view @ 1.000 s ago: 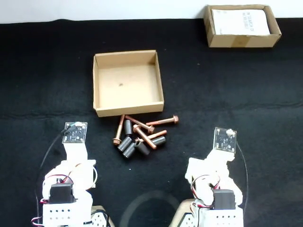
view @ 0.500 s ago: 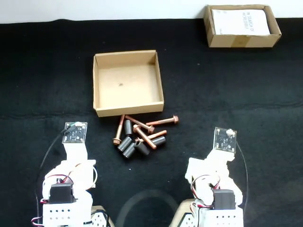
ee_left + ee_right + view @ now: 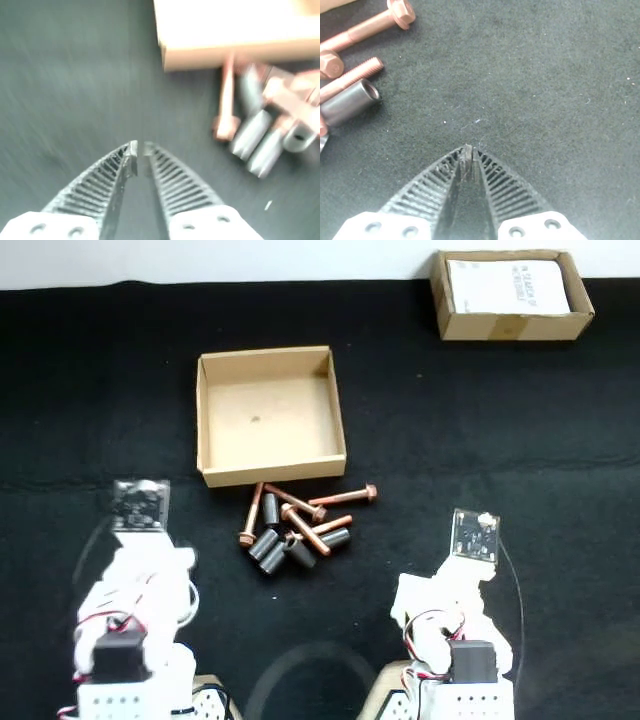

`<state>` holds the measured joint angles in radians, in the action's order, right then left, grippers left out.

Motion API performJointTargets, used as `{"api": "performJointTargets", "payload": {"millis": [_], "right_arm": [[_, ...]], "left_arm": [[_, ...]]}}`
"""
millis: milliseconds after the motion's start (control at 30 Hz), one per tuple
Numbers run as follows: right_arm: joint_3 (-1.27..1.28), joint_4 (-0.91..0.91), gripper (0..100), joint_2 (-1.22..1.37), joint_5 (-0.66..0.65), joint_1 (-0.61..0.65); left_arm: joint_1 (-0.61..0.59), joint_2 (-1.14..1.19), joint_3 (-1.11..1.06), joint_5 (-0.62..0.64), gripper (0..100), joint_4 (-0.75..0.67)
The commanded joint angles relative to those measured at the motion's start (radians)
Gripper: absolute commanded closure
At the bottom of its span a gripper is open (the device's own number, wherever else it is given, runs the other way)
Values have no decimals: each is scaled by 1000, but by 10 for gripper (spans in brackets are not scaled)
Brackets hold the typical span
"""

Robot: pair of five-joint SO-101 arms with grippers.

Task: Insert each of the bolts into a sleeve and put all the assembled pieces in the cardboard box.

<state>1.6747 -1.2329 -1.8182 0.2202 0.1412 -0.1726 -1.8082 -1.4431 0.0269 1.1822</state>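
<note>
Several copper bolts point(image 3: 343, 497) and dark grey sleeves point(image 3: 268, 550) lie in a loose pile just in front of the empty cardboard box point(image 3: 203, 415). My left gripper point(image 3: 140, 150) has risen above the black cloth to the left of the pile, fingers slightly apart with nothing between them. In its view a bolt point(image 3: 226, 100), sleeves point(image 3: 250, 137) and the box wall point(image 3: 235, 55) lie ahead. The left arm point(image 3: 140, 505) stands left of the pile. My right gripper point(image 3: 467, 156) is shut and empty, to the right of a sleeve point(image 3: 350, 102) and a bolt point(image 3: 370, 27). The right arm point(image 3: 475, 535) stands right of the pile.
A second cardboard box point(image 3: 505, 326) holding a white sheet stands at the back right. Black cloth covers the table up to a white strip along the far edge. Bare cloth lies between the two arms and right of the pile.
The left arm has swung forward toward the cardboard box and slightly leftward. The right arm, bolts and sleeves have not moved.
</note>
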Motion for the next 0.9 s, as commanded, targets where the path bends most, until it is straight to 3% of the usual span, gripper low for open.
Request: {"api": "performJointTargets", "payload": {"millis": [0, 233, 533, 667, 867], "right_arm": [[125, -4, 991, -12, -8, -8], [125, -4, 991, -12, -8, -8], [125, -4, 991, -12, -8, -8], [125, -4, 991, -12, -8, -8], [125, -4, 991, -12, -8, -8]], "left_arm": [[8, -5, 248, 2, 771, -83], [15, -4, 366, 2, 583, -456], [15, 45, 386, -5, 564, -1017], [15, 206, 556, -5, 564, -1120], [15, 647, 1047, -2, 563, -1111]]}}
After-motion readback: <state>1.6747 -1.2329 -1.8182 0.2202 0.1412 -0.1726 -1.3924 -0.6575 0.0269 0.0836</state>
